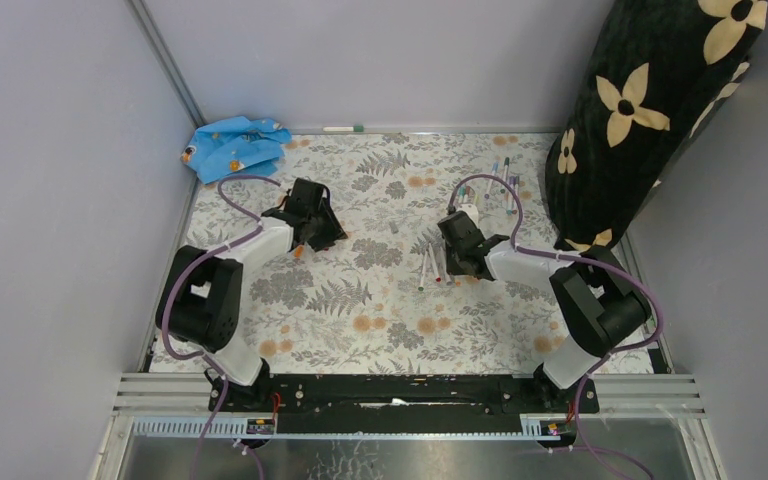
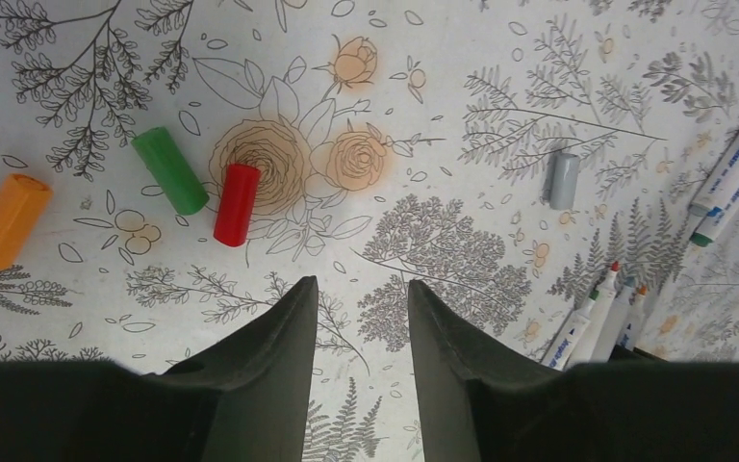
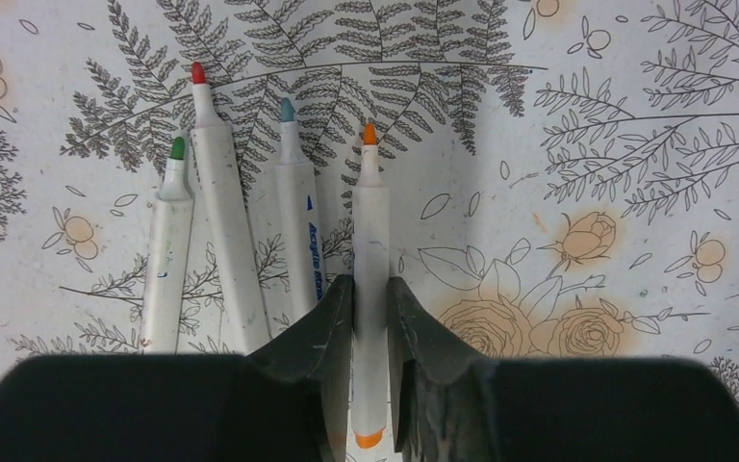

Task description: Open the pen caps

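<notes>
Right gripper: jaws set close on either side of the orange-tipped pen. Cannot tell from the wrist view whether clamped or just slack on the barrel. Pen uncapped, lying along the gripper's own axis on the desk, tip pointing straight ahead, tail end back between the jaws. Just left of it, three more uncapped pens in near-parallel: blue-tipped pen, red-tipped pen, green-tipped pen.

Left gripper: jaws apart, nothing between them. Ahead and to its left, loose on the desk: red cap, green cap just beside it, orange cap further left. Grey cap ahead to the right.

Judged: more pens, likely capped, cluster ahead of the right gripper, well apart from the left gripper. Nearer arm: right. Next pick calls for jaws squared across a barrel's long axis.
</notes>
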Robot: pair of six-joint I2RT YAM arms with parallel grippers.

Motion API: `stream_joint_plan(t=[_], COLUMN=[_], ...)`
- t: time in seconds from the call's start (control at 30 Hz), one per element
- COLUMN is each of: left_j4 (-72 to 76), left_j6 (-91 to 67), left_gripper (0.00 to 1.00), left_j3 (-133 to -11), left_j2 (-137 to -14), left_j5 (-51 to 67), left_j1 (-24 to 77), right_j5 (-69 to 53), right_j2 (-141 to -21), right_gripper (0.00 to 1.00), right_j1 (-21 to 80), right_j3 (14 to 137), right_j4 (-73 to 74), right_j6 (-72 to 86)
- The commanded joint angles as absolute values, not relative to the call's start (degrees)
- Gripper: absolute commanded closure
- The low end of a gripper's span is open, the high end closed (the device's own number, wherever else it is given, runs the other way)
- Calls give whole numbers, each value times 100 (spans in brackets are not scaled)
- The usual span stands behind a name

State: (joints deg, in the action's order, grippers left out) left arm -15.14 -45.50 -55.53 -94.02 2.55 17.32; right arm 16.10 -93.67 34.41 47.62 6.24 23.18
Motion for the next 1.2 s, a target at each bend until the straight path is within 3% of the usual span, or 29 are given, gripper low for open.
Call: stream_joint_plan(t=[0.0,0.2,0.33,0.8,1.17], left_j4=[-1478,-1402,-1301,-980,-481], left_j6=[-4583,-4636,-4702,-4939,-5262], left_gripper=[54,54,54,54,55], left_j3=[-5605,-5536,-5469,-5420,-5274], left_j2=[-9177,-9066,-8961,-8612,-8615], left_j5=[287,346,381,652,891], left_j1=[1767,1767,1767,1766,1831], right_j5=[1762,1820,2006,1771,1292], right_j2=[-9536,-9429,-9268,-10951,-12485], right_gripper=[73,41,32,31,39], right_j1=[3379,3383,3382,2837,2240], right_j3=[4869,4962,5343,8139,9622], right_j4=[604,665,825,1369,1499], right_j6=[2220,2129,1961,1198,848])
